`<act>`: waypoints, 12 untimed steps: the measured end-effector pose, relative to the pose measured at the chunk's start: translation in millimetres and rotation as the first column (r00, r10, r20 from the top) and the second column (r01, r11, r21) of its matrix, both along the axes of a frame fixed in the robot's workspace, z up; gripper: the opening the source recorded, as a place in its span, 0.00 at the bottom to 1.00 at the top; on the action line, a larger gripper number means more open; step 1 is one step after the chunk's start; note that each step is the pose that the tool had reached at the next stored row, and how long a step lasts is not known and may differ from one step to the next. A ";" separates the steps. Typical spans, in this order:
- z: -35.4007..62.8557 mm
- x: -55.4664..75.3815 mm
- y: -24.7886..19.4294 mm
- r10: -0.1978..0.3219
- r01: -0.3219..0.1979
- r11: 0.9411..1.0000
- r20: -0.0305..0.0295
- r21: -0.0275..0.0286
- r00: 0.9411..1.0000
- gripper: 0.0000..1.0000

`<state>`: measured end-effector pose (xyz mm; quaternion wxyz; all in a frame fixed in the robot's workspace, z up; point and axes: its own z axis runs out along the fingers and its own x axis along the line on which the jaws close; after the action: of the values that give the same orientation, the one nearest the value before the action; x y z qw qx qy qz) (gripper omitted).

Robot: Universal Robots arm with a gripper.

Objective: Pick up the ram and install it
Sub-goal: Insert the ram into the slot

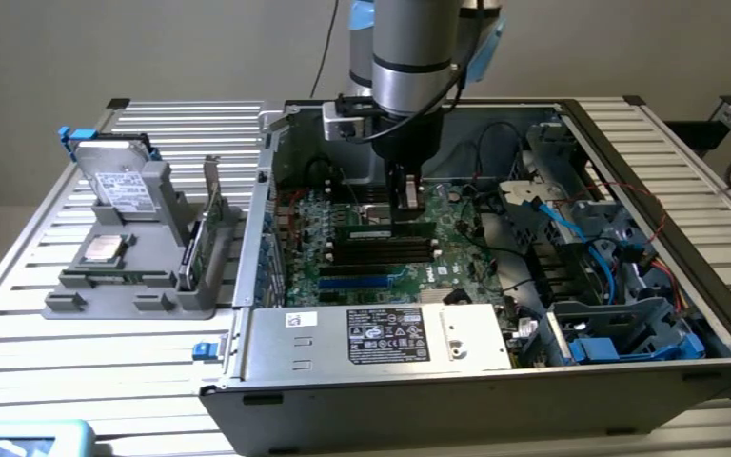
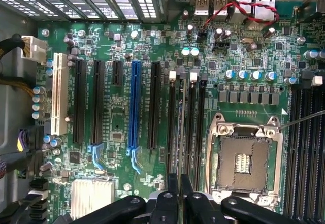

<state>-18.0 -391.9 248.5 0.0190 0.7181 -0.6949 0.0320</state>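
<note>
Clamps gripper [image 2: 180, 179] fingers onto the ram [image 2: 181, 132], edge-on along the memory slots [image 2: 193, 127] beside the empty CPU socket [image 2: 244, 160].

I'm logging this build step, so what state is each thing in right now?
computer case: open, side panel off.
gripper: shut on the ram, down inside the case.
ram: held upright on edge; whether seated, cannot tell.
processor socket: empty.
blue slot: empty.
processor chip: lying in the gray holder outside the case.
</note>
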 end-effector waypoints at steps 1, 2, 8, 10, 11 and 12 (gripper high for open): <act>-0.1 0.0 -0.8 0.000 0.000 1.000 0.000 0.000 1.000 0.14; -0.1 0.0 -1.9 0.000 0.000 1.000 0.000 0.000 1.000 0.14; -3.0 0.1 -3.4 0.000 0.000 1.000 0.000 -0.001 1.000 0.14; -4.4 0.1 -3.4 0.000 0.000 1.000 0.000 -0.002 1.000 0.14; -5.1 0.1 -3.4 0.000 0.000 1.000 0.000 -0.002 1.000 0.14; -5.8 0.1 -3.4 0.000 0.000 1.000 0.000 -0.003 1.000 0.14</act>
<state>-17.9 -395.3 242.7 0.0200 0.7181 -0.6948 0.0331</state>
